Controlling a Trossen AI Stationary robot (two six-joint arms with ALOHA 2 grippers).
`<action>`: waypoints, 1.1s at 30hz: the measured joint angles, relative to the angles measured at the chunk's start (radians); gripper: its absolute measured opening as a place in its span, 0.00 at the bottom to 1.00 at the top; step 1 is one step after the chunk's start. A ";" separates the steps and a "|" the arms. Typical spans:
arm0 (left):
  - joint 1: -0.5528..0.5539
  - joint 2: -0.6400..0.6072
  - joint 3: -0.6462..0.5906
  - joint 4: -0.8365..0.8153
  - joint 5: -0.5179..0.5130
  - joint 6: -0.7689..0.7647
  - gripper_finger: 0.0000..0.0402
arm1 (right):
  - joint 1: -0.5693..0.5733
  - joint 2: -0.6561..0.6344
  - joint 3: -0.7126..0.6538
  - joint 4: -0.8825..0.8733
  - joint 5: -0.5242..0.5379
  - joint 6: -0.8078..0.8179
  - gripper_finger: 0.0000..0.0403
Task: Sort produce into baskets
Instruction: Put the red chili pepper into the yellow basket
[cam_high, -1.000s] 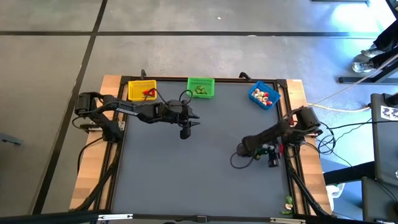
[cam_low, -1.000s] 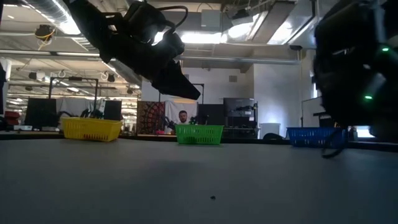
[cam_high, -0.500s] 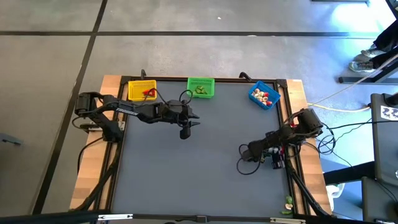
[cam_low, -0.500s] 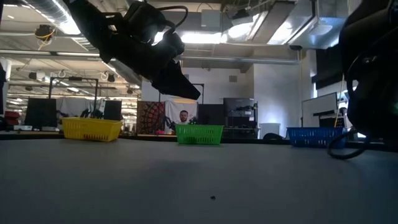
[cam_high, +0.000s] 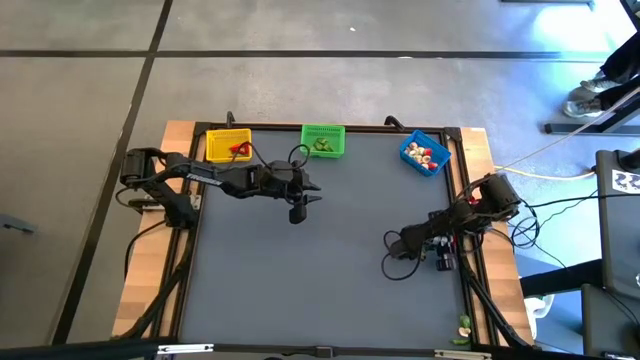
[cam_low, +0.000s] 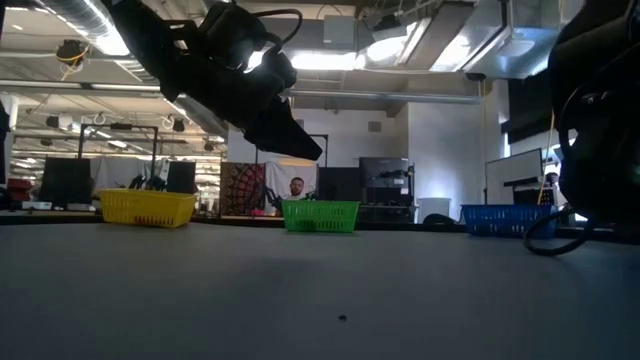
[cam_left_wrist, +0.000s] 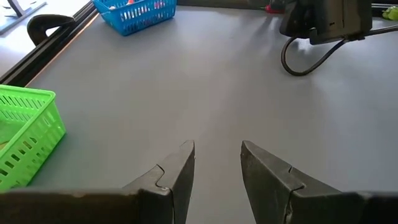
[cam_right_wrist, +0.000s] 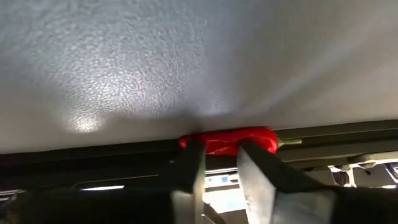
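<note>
L gripper (cam_left_wrist: 216, 163) hovers over mid-table near green basket (cam_high: 323, 140), jaws apart, empty, unmoved. R gripper (cam_right_wrist: 217, 163) has dropped to the table's right edge since a sec ago and narrowed onto a red produce piece (cam_right_wrist: 229, 140) against the rim; looks like a pick beginning, grip not confirmed.

You won't find any readable text, labels, brand marks, nos. or signs anywhere: not on baskets, arms or counter.

The right gripper (cam_high: 441, 258) now sits lower at the table's right edge than a second ago. Its fingers (cam_right_wrist: 261, 168) close around a red piece (cam_right_wrist: 229, 140) there.
</note>
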 joint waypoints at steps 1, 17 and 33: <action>0.000 0.000 0.000 0.000 0.000 0.005 0.32 | 0.000 0.000 0.000 0.000 0.000 0.000 0.16; 0.000 0.000 0.000 0.000 0.000 0.024 0.32 | 0.000 -0.237 0.168 0.077 0.066 0.038 0.05; 0.000 0.000 0.000 -0.001 0.000 0.008 0.32 | 0.079 -0.299 0.161 -0.040 -0.059 0.221 0.17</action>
